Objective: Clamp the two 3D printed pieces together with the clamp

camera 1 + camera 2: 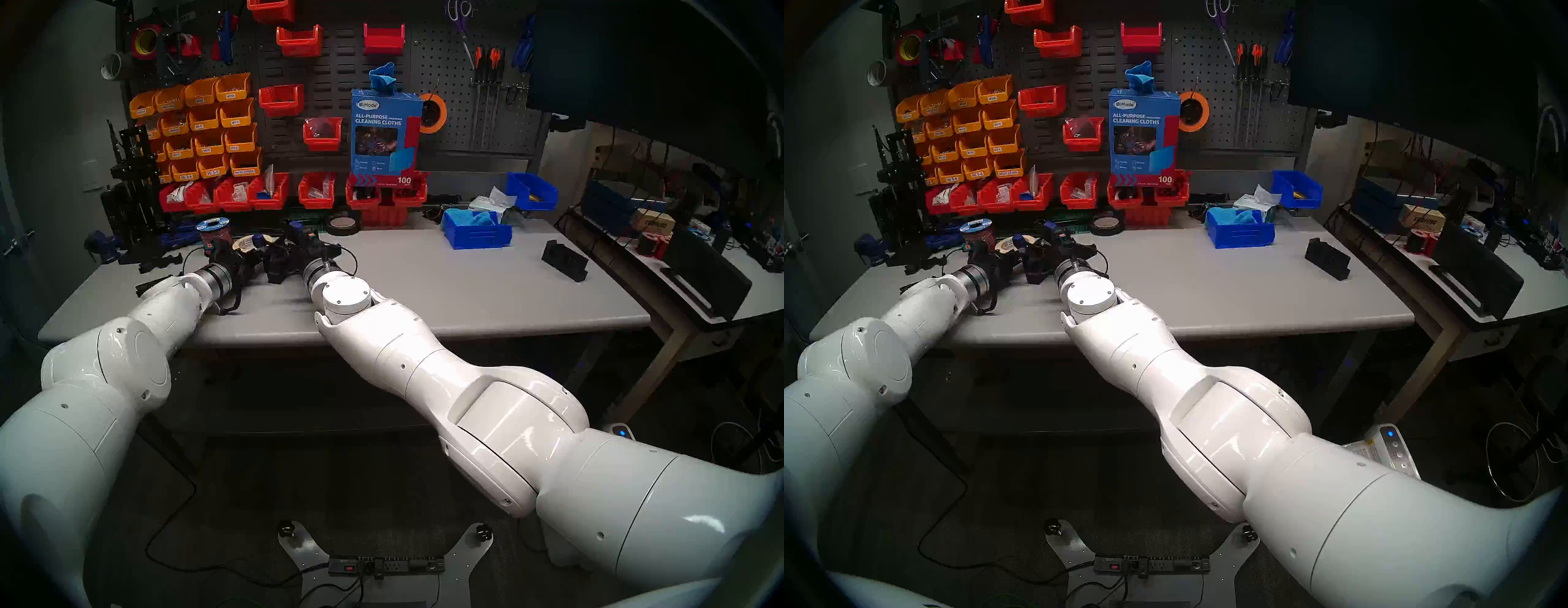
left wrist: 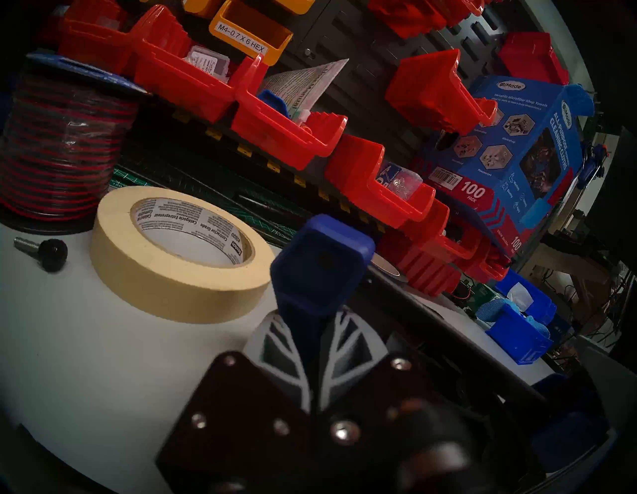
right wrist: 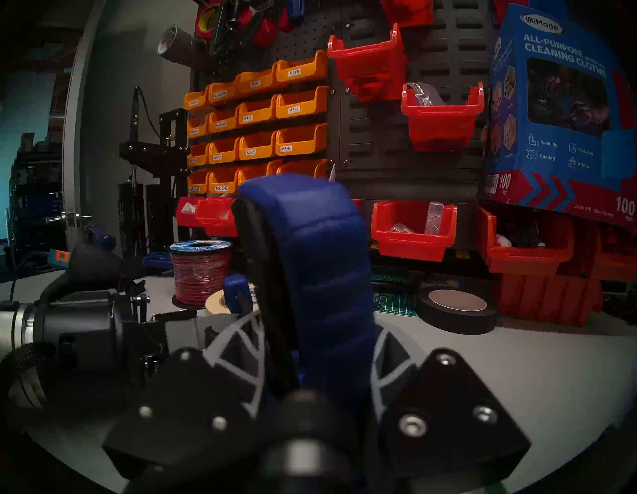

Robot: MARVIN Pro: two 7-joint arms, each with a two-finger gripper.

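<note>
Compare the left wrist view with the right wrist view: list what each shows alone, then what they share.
Left wrist only: a small black-knobbed screw lying on the grey table, and the left hand shut on the blue end piece of the bar clamp.

Right wrist only: the right hand shut on the clamp's ribbed blue handle, plus a black tape roll.

Both: the beige masking tape roll and the red-and-black wire spool.
</note>
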